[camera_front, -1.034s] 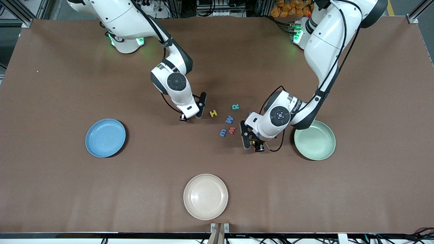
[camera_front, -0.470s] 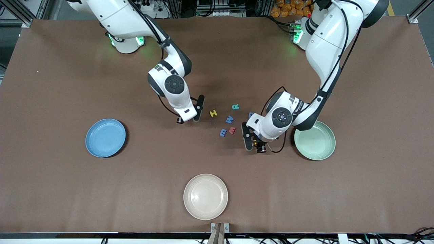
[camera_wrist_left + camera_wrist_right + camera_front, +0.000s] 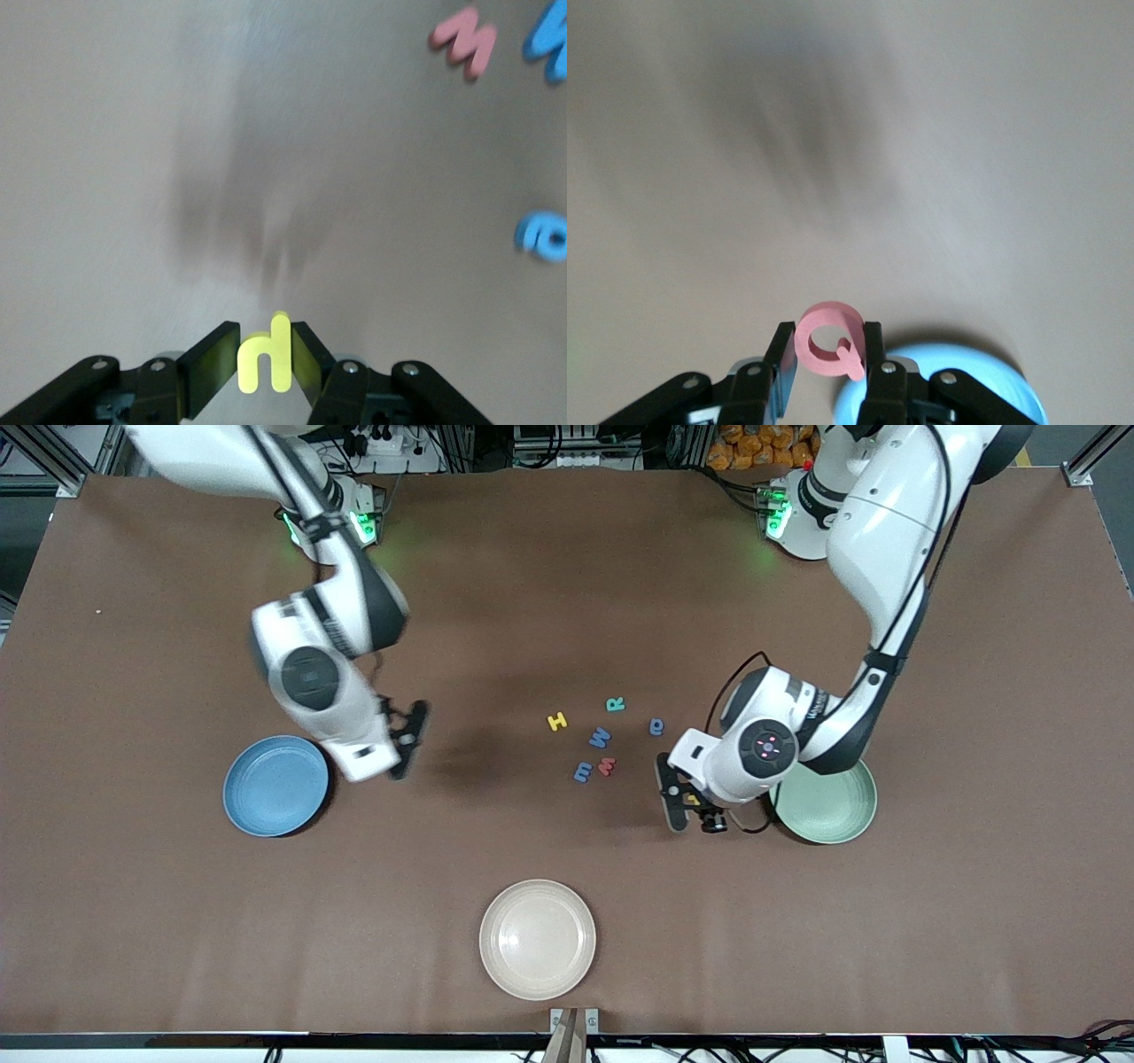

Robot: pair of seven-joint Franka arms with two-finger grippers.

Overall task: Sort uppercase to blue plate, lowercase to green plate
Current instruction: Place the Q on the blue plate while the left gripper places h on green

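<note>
Carried red Q point(image 3: 828, 341) clamped in right gripper point(image 3: 406, 746), blue plate point(image 3: 266, 815) at eight o'clock; yellow h point(image 3: 268, 356) pinched in left gripper point(image 3: 687, 810), green plate point(image 3: 837, 824) at three.

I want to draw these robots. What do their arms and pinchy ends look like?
Both arms are glossy white with dark grey joints, a round dark cap at each wrist and thin black cables looping alongside. Green lights glow at the bases. The left end effector and right end effector are black, with two flat straight fingers.
</note>
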